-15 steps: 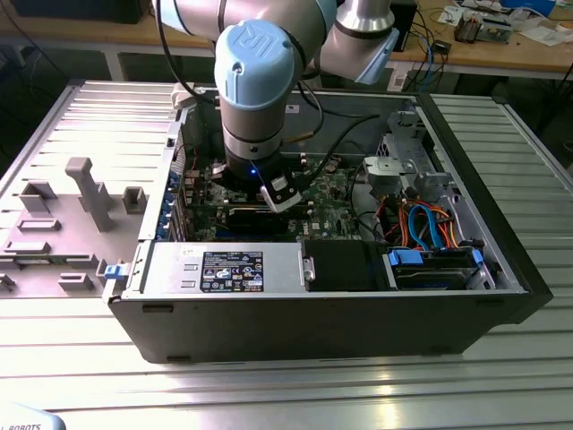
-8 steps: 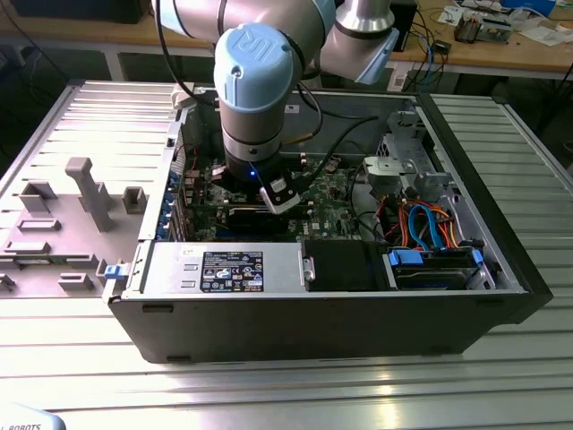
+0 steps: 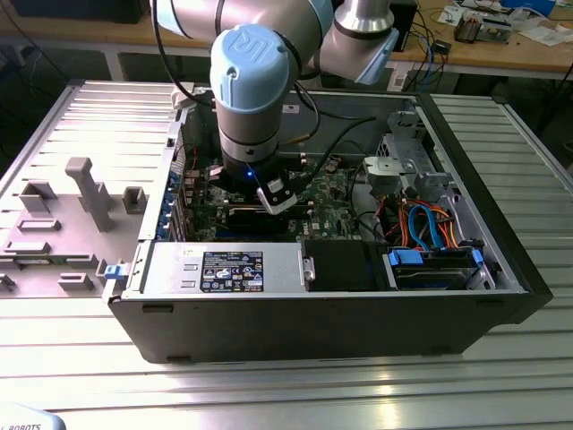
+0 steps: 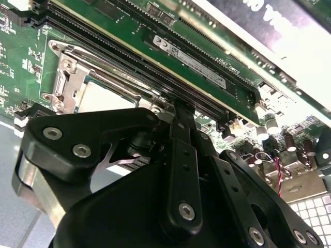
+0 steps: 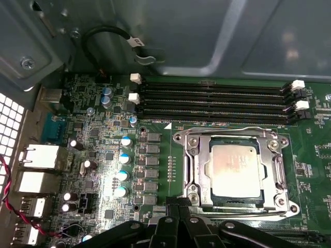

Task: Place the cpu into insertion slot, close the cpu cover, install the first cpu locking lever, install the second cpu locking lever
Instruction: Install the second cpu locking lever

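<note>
cpu: dull silver-grey square (image 5: pixel 236 170), sitting flat in the insertion slot (image 5: pixel 192 170) on the green motherboard (image 5: pixel 103 155). in the second wrist view just a pale patch of its top (image 4: pixel 101 98) peeks through the frame.

cpu cover: thin silver frame plate (image 5: pixel 279 178), looks folded down flat around the chip, which shows through its square window.

levers: thin wire bars run along the socket edges, one on the memory slot side (image 5: pixel 230 130) and one on the gripper side (image 5: pixel 243 211). can't tell if they're latched.

memory slots: four long black ones (image 5: pixel 212 101) just beside the socket, white clips at the ends.

gripper: black linkage fingers (image 5: pixel 176 212) pulled together into a narrow tip, so it reads as closed, with nothing pinched between them. the tip sits right at the socket's edge, near the frame, but i can't tell if it's touching.

arm: in the exterior view it reaches down into the open pc case (image 3: pixel 501 260), with the gripper (image 3: pixel 260 199) low over the board.
</note>
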You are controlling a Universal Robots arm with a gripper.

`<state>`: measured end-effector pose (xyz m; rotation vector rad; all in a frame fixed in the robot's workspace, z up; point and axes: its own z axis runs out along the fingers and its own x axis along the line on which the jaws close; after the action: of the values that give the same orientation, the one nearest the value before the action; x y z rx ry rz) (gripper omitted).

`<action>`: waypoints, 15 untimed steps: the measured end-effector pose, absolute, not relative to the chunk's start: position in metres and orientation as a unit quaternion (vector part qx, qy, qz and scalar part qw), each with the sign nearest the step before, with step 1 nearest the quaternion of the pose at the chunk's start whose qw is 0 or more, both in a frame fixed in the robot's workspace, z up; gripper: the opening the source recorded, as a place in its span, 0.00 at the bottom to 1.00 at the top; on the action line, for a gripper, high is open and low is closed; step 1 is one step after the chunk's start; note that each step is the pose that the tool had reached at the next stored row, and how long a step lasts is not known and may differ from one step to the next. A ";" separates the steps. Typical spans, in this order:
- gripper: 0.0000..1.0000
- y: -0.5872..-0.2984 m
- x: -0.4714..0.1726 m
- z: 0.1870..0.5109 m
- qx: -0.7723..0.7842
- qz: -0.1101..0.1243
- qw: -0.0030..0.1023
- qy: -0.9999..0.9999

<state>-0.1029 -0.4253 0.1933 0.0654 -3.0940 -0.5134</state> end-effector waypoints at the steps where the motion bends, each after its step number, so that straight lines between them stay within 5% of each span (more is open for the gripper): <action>1: 0.11 -0.425 -0.103 0.193 0.021 -0.164 0.002 -0.986; 15: 0.11 -0.425 -0.104 0.218 0.021 -0.164 0.002 -0.986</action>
<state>-0.1042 -0.4253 0.2179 0.0652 -3.0941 -0.5132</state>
